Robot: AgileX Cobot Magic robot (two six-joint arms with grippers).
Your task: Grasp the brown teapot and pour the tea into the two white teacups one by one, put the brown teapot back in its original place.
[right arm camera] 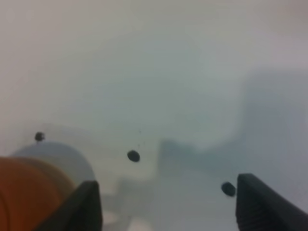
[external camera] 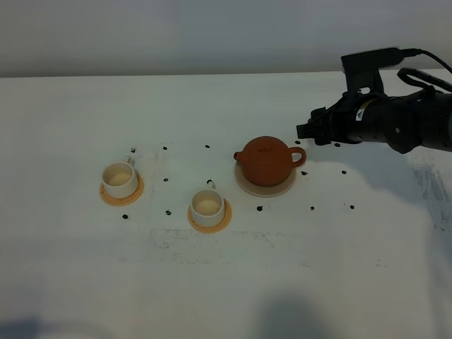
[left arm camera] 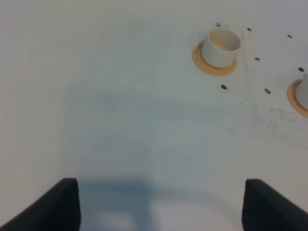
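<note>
- My right gripper (external camera: 307, 132) hovers at the upper right of the overhead frame. Its jaws are spread wide with nothing between them, just up and right of the loop handle (external camera: 298, 157) and clear of it.
- I judge this to be the approach for the grasp. I'd ease down and left until the handle sits squarely between the jaws, then close, and lift level so the lid does not slip.
- The brown teapot (external camera: 267, 161) sits mid-frame on its cream saucer (external camera: 265, 192), spout pointing left.
- One white teacup (external camera: 207, 205) stands lower left of the pot and the other white teacup (external camera: 119, 179) further left, each on an orange coaster (external camera: 138, 192).
- My left gripper (left arm camera: 161, 207) is open and empty over bare worktop (external camera: 318, 268).
</note>
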